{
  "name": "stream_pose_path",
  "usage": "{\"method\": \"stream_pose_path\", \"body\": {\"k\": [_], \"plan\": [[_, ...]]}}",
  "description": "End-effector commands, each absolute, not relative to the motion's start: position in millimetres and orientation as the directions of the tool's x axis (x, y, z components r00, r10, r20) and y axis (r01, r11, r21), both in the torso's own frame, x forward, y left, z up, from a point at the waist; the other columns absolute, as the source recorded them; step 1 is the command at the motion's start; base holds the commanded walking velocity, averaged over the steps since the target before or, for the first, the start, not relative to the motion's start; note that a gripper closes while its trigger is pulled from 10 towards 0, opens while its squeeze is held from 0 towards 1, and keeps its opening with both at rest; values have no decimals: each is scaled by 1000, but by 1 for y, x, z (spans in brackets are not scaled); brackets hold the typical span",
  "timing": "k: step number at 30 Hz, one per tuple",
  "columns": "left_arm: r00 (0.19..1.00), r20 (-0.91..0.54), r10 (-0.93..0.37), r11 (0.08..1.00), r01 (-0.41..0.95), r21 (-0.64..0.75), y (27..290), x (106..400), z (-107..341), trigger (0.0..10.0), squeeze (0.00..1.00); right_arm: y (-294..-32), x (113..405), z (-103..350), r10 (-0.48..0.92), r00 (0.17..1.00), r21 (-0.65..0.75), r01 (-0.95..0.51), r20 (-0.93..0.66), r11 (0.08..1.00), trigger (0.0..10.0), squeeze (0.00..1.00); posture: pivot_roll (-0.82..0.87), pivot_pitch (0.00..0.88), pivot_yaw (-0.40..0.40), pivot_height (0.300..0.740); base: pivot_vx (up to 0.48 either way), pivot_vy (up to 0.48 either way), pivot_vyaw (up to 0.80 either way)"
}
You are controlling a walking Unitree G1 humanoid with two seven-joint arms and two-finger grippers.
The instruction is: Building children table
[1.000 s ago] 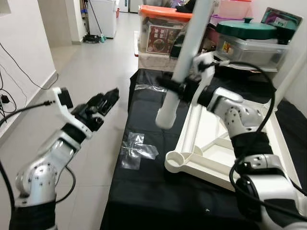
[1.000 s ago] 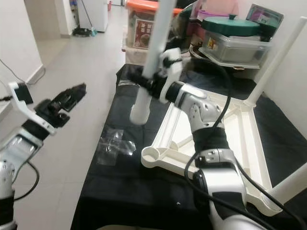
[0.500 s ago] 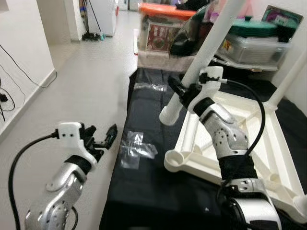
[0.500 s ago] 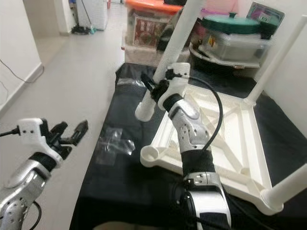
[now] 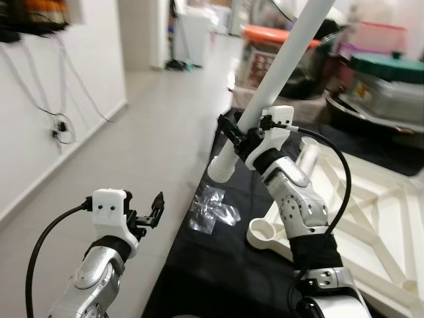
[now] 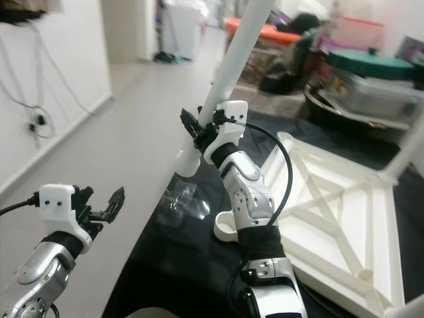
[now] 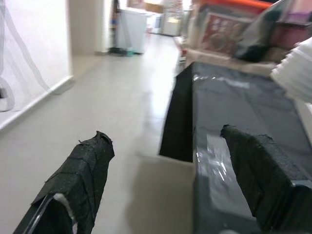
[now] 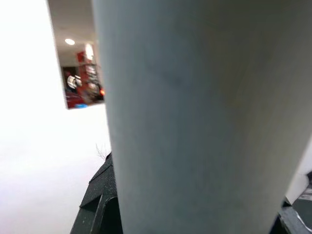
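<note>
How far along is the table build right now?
Done: two legs already stand in the upturned tabletop. In hand: the right pincer holds another leg tilted above the empty corner socket. Left: seat it there. The left pincer is open, idle.

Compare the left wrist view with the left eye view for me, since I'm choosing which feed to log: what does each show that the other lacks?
Left wrist view alone: the left tool's two black fingers spread apart, seen close.

Left eye view alone: the right tool shut on the white table leg, the upturned white tabletop with its empty corner socket, and the wall cables.

Both: the black cloth, the crumpled clear plastic bag lying on it, the pale tiled floor.
</note>
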State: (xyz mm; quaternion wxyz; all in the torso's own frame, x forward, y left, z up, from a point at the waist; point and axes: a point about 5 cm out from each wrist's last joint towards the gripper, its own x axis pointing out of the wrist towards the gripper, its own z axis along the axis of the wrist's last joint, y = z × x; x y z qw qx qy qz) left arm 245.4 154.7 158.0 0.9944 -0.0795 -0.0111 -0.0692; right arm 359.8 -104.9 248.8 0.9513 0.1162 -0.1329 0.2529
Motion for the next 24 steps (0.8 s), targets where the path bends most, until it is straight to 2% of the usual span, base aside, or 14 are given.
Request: {"method": "stream_pose_path", "body": {"k": [1,14,24], "plan": [[992,10,-125,978,125,-168,151,247,152,10000,0,-113,361,248,425,853,159,-485,302,860,10000,0,83,16,-94,740,0,0,0],[993,5,-115,978,114,-175,149,242,148,10000,0,-118,370,252,456,840,111,-504,293,857,10000,0,88,35,-106,740,0,0,0],[989,-4,-148,966,143,-215,136,231,143,10000,0,-117,377,256,486,822,74,-528,297,846,10000,0,84,58,-110,740,0,0,0]]}}
